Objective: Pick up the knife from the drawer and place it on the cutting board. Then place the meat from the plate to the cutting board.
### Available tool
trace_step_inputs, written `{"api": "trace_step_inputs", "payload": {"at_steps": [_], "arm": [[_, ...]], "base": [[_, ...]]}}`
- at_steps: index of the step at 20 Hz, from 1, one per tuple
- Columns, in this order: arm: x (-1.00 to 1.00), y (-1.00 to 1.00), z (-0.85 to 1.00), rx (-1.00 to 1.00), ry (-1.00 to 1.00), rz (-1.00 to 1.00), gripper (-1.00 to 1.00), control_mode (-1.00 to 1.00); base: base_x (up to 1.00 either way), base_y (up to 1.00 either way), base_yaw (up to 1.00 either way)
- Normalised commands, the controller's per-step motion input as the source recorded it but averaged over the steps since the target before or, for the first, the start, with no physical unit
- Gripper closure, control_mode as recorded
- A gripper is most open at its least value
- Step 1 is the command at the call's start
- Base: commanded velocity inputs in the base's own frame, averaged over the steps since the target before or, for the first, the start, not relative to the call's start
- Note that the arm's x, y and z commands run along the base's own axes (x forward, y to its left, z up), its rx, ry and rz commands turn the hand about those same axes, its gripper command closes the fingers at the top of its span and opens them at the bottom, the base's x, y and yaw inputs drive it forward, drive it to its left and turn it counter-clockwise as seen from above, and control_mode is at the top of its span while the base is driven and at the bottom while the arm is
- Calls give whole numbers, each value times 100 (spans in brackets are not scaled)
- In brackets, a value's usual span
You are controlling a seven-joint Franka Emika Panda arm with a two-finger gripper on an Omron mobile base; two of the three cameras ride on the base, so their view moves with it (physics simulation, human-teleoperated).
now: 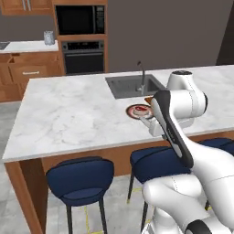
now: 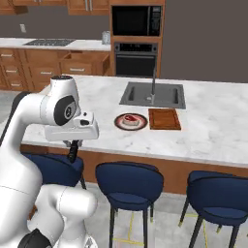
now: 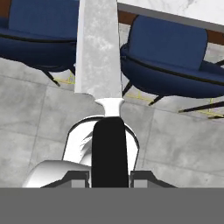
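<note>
Nearest, the gripper (image 3: pixel 109 175) is clamped on the knife (image 3: pixel 99 48), blade pointing forward toward the counter. Beyond, on the counter, the cutting board (image 2: pixel 164 118) lies bare beside the plate (image 2: pixel 131 121) holding the meat (image 2: pixel 129 119). Next: carry the knife to the board.

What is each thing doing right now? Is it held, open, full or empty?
knife: held in the gripper, blade pointing away over the stools.
gripper: shut on the knife's black handle.
meat: lying on the plate.
plate: on the counter, holding the meat.
cutting board: flat on the counter beside the plate, nothing on it.
drawer: pulled open on the far cabinets.
</note>
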Motion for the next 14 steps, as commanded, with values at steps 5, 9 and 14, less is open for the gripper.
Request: {"api": "trace_step_inputs", "payload": {"at_steps": [5, 9, 14], "arm": [[0, 0, 0, 0, 0, 0, 100, 100], [0, 0, 0, 0, 0, 0, 100, 100], [0, 0, 0, 0, 0, 0, 100, 100]], "base": [[21, -100, 0], [41, -100, 0], [63, -92, 0]]}}
